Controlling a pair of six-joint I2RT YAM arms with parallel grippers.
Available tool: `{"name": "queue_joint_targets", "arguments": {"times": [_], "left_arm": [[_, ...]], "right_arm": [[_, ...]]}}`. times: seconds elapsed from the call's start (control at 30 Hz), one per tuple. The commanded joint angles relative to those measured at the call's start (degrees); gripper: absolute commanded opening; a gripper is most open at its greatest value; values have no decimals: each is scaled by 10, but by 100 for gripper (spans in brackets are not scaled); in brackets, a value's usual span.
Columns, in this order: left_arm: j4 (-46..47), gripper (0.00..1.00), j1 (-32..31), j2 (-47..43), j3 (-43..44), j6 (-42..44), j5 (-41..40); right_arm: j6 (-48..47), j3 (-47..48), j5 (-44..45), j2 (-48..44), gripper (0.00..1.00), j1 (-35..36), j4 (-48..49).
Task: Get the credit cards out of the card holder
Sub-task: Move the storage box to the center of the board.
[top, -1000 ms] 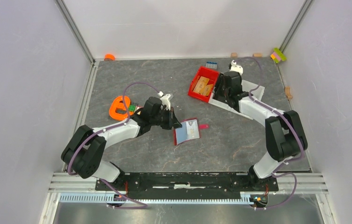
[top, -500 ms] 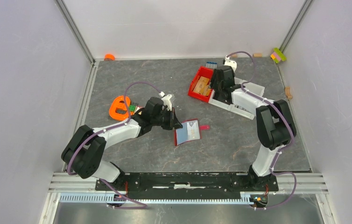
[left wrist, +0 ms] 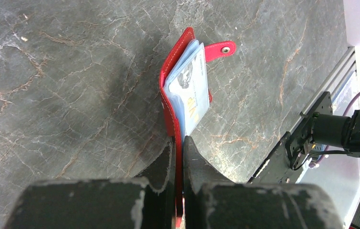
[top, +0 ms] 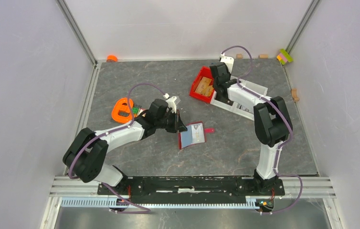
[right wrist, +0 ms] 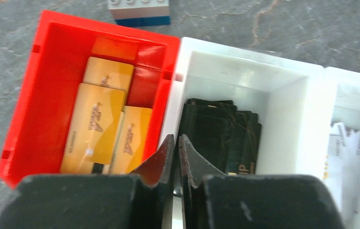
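Left wrist view: left pincer clamped on the cover of the card holder, open on the worktop, credit cards inside; right pincer, closed and empty, hangs over the red bin

Right tool shifted left, jaws apparently closed.
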Motion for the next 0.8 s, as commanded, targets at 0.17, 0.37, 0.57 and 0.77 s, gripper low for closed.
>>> {"name": "queue_joint_targets", "arguments": {"times": [0.17, 0.37, 0.57, 0.77], "left_arm": [[7, 7, -5, -8, 22, 24, -2], [6, 7, -5, -6, 24, 25, 0], [6, 7, -5, -6, 25, 24, -2], [6, 7, -5, -5, 24, 23, -2]], "right_arm": [[-5, -3, 8, -33, 21, -19, -41], [2, 5, 108, -55, 23, -22, -74], [27, -19, 102, -91, 68, -88, -111], [25, -79, 27, -113, 79, -116, -64]]}}
